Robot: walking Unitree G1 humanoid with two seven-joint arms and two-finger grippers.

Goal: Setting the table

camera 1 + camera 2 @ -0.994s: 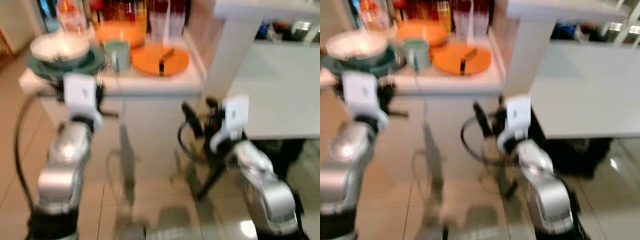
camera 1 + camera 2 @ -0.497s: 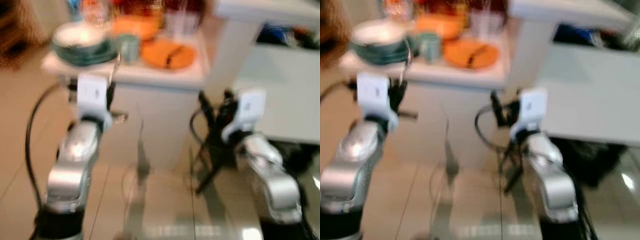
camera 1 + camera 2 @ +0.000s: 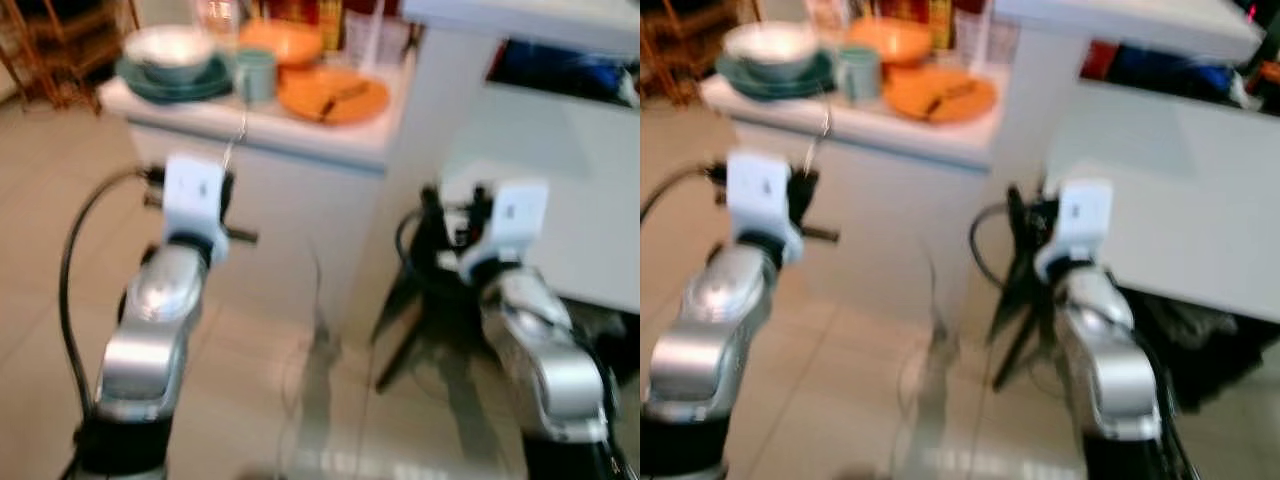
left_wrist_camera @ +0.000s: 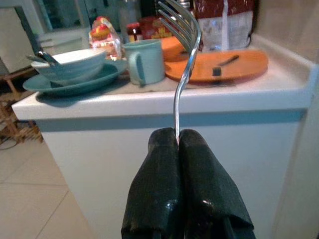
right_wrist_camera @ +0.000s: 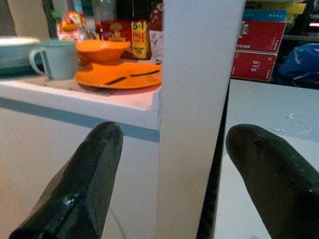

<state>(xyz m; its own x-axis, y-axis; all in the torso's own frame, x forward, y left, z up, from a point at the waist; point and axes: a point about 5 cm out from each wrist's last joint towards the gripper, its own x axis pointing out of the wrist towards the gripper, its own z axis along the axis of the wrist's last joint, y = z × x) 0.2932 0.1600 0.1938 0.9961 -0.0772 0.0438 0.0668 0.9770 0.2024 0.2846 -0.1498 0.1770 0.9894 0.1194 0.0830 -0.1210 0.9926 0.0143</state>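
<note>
My left gripper [image 4: 177, 135] is shut on the handle of a silver fork [image 4: 185, 64], tines up, held in front of a white counter [image 3: 300, 150]. On the counter stand a teal plate [image 4: 75, 85] with a pale bowl [image 4: 70, 65] in it, a teal mug [image 4: 144, 60], an orange plate [image 4: 224, 64] with dark utensils on it, and an orange bowl [image 5: 102, 51]. My right gripper [image 5: 174, 134] is open, its fingers [image 5: 94, 159] either side of a white post [image 5: 197, 99], nothing held.
A white table [image 3: 550, 180] lies to the right, beyond the post. Bottles and jars [image 5: 132, 30] stand at the back of the counter. Red boxes [image 5: 261, 45] sit behind the table. Tiled floor [image 3: 260, 380] runs below. A wooden rack [image 3: 60, 50] stands far left.
The whole picture has shifted as the camera moved; the counter now sits farther up and right. Both arms have moved, the fork still in the left gripper.
</note>
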